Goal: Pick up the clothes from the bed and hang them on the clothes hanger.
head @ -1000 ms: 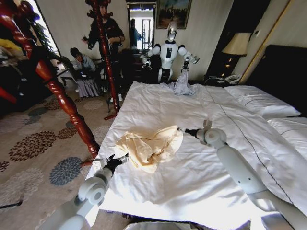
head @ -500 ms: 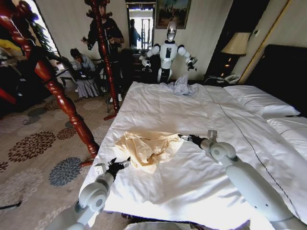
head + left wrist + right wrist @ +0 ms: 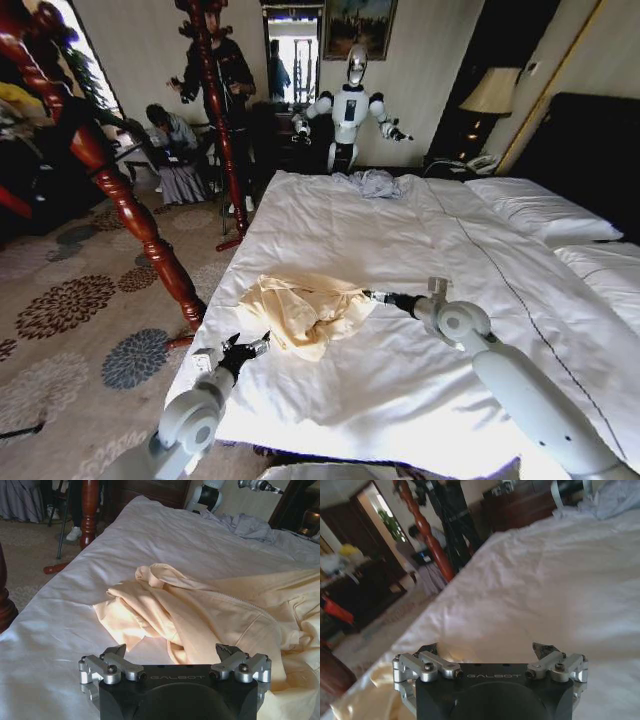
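The clothes [image 3: 305, 308], a crumpled cream-yellow garment, lie on the near left part of the bed [image 3: 400, 230]. My left gripper [image 3: 245, 348] hovers at the bed's near left edge, just short of the garment. In the left wrist view this gripper [image 3: 170, 652] is open, with the clothes [image 3: 210, 610] spread in front of it. My right gripper [image 3: 374, 296] is raised at the garment's right edge. The right wrist view shows that gripper [image 3: 487, 649] open, with a cream fold of the clothes [image 3: 365, 690] below it. The clothes hanger is out of view.
A grey-lavender garment [image 3: 372, 182] lies at the bed's far end in front of another white robot [image 3: 350, 105]. A red turned wooden post [image 3: 130, 210] stands left of the bed on patterned carpet. White pillows [image 3: 540, 210] and a dark headboard [image 3: 590, 150] are on the right.
My right gripper has risen and the garment's raised right edge has sunk flat. My left gripper drew back slightly. The far robot released the grey garment onto the bed.
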